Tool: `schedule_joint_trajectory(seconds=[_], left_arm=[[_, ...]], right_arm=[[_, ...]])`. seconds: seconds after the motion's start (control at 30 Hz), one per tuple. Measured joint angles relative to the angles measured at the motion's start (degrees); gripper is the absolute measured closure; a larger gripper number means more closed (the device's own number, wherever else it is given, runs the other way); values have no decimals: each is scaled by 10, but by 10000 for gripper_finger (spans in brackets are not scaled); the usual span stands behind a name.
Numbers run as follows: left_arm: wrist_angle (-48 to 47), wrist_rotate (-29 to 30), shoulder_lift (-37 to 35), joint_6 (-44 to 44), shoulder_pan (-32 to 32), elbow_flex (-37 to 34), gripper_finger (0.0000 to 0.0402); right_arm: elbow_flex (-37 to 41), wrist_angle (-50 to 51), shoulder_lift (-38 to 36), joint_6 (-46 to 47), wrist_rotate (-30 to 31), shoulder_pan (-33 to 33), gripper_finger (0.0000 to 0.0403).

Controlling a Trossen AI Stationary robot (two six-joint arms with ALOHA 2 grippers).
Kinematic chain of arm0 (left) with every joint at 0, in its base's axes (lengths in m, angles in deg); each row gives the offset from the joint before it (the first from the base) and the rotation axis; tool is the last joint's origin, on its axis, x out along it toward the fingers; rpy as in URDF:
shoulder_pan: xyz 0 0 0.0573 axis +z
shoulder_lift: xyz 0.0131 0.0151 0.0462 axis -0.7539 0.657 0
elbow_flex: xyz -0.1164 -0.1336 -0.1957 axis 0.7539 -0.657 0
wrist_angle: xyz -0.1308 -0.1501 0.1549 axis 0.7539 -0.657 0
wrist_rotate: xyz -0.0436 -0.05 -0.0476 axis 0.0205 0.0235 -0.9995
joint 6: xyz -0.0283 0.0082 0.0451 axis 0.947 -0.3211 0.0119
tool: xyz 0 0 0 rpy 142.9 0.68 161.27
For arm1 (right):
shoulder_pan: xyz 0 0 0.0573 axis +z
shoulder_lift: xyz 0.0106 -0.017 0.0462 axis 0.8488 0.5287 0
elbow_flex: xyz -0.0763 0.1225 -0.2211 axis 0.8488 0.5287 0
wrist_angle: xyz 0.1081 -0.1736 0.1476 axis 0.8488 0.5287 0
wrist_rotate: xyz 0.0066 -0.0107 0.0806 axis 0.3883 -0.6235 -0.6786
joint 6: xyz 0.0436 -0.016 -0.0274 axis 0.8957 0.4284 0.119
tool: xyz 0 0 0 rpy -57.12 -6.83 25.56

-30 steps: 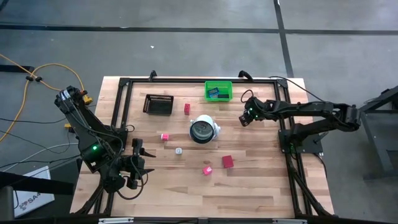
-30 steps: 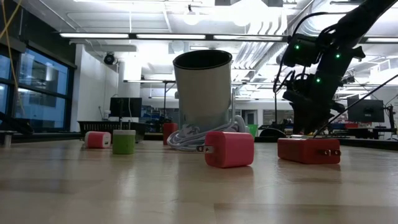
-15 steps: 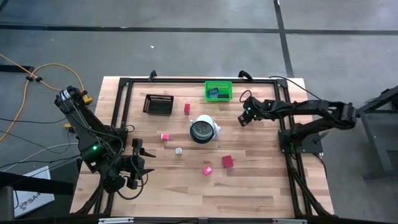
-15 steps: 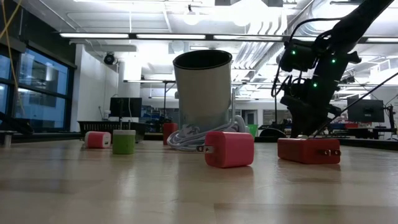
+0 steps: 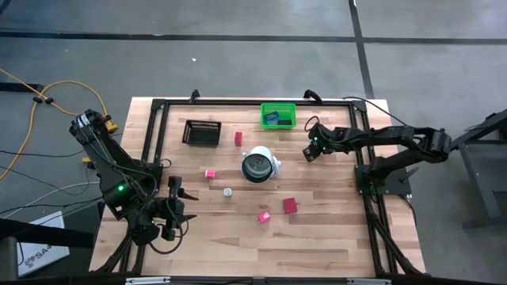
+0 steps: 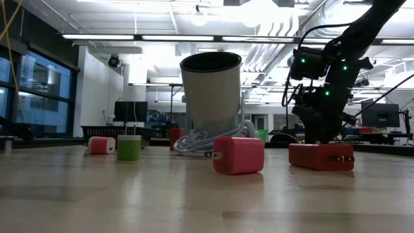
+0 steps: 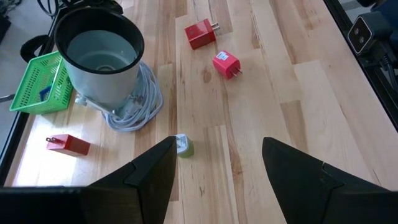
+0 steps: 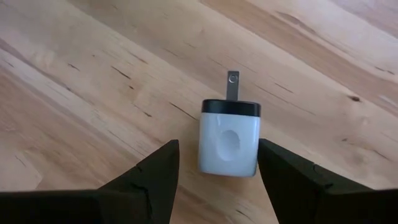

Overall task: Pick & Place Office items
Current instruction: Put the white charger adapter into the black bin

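A white charger block (image 8: 229, 146) with a black face and one metal prong lies flat on the wooden table (image 8: 93, 74). My right gripper (image 8: 217, 152) is open over it, tilted down, with one finger on each side of the block; I see no touch. In the high view my right gripper (image 5: 311, 150) is at the far right of the table, below the green bin (image 5: 278, 115). My left gripper (image 7: 219, 149) hangs open and empty above the near left of the table (image 5: 176, 207). Red and pink blocks (image 5: 290, 206) (image 5: 264, 215) lie near the middle.
A grey cup (image 5: 258, 165) wrapped in white cable stands mid-table. A black mesh tray (image 5: 201, 132) and the green bin with blue pieces sit at the far side. A red block (image 5: 238, 138) lies between them; a pink block (image 5: 210, 174) and a small green-white block (image 7: 183, 145) lie nearer.
My right gripper has sunk a little toward the table and the white charger block, still open. My left arm has kept still.
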Motion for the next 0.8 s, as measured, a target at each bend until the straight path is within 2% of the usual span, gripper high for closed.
schedule_joint_trajectory(seconds=[0.8], left_arm=[[0,0,0,0,0,0,174]], right_arm=[[0,7,0,2,8,0,202]])
